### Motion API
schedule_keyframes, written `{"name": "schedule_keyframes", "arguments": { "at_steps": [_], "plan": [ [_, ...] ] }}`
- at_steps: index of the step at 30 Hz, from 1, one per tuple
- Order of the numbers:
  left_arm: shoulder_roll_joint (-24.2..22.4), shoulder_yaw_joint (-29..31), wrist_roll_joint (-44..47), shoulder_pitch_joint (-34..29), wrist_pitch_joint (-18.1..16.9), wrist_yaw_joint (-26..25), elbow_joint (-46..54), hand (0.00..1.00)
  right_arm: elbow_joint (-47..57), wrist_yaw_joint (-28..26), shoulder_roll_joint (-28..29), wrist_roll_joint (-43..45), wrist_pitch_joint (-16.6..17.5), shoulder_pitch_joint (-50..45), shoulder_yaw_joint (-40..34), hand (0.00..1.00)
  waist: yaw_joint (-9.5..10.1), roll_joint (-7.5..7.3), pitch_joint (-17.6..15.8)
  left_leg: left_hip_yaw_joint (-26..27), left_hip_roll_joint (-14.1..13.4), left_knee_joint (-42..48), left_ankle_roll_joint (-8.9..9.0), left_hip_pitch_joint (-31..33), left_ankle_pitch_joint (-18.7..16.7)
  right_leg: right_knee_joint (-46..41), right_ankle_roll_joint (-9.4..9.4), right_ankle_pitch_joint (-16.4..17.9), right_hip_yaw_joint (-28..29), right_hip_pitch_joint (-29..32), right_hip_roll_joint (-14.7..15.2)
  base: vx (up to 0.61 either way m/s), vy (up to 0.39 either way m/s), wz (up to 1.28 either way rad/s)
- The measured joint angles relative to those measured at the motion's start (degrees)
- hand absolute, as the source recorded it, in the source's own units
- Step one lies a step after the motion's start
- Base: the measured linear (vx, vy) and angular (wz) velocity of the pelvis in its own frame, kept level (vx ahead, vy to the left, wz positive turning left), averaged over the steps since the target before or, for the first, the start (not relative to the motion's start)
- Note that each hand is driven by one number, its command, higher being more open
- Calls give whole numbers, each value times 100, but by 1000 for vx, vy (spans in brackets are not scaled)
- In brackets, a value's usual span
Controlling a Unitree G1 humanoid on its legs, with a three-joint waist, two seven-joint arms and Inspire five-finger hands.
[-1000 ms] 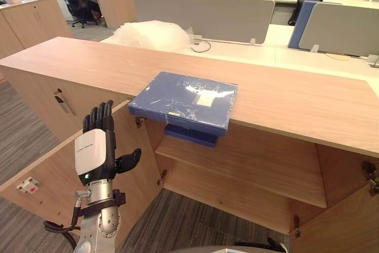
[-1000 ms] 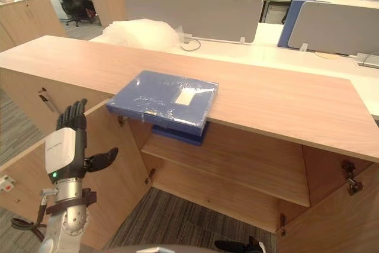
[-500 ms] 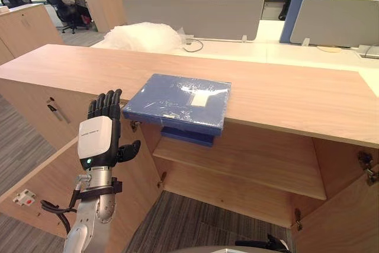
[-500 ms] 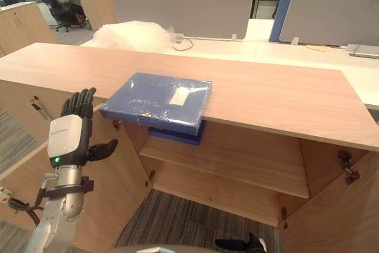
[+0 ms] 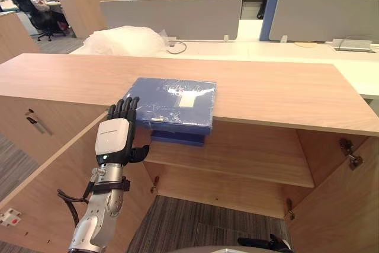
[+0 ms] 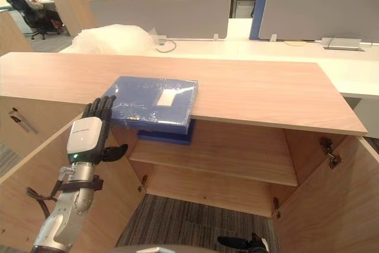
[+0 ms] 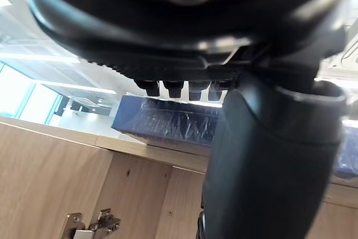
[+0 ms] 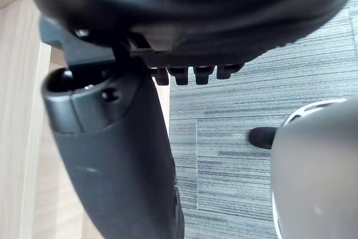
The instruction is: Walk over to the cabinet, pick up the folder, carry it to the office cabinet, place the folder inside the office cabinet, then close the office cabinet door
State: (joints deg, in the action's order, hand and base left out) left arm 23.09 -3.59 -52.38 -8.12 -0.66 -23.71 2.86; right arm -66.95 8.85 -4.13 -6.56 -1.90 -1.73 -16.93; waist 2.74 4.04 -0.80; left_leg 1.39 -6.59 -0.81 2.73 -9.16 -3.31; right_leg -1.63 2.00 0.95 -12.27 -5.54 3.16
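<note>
A blue folder (image 5: 172, 100) wrapped in clear film lies flat on the wooden cabinet top (image 5: 278, 90), its front edge overhanging the open compartment. My left hand (image 5: 114, 141) is raised upright and open, back toward me, with its fingertips just beside the folder's front left corner. In the left wrist view the folder (image 7: 168, 120) shows just past the straight fingers (image 7: 180, 87), apart from them. My right hand (image 8: 123, 138) hangs over grey carpet with relaxed fingers and holds nothing.
The cabinet stands with both doors open: left door (image 5: 50, 176), right door (image 5: 349, 205). A second dark blue flat item (image 5: 177, 138) lies on the inner shelf (image 5: 254, 158). A crumpled plastic bundle (image 5: 123, 41), desk dividers (image 5: 172, 19) and office chairs (image 5: 32, 13) lie beyond.
The camera has drawn back slightly and shifted. My left hand has moved right, from beside the left door to the folder's front left corner.
</note>
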Motion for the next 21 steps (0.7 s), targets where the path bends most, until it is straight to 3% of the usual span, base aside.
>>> {"name": "schedule_keyframes", "arguments": {
  "at_steps": [13,14,21],
  "plan": [
    [278,-309,-7,832,125,24,-709,100,-13,23,-30,266,-33,-18,-413,100,-131,23,15,306,-110,2,114,-119,-83,160,-42,-113,308,-45,-153,0,11,-13],
    [309,-401,-7,935,135,22,-770,0,-15,32,-44,293,-39,-20,-498,100,-137,24,15,314,-113,2,114,-120,-87,168,-46,-116,317,-45,-158,23,7,-4],
    [431,-724,-17,1398,117,-58,-955,0,-23,53,-118,448,-87,-139,-749,100,-188,17,20,457,-109,5,99,-191,-129,173,-52,-135,470,-44,-169,5,23,-11]
  ]
}}
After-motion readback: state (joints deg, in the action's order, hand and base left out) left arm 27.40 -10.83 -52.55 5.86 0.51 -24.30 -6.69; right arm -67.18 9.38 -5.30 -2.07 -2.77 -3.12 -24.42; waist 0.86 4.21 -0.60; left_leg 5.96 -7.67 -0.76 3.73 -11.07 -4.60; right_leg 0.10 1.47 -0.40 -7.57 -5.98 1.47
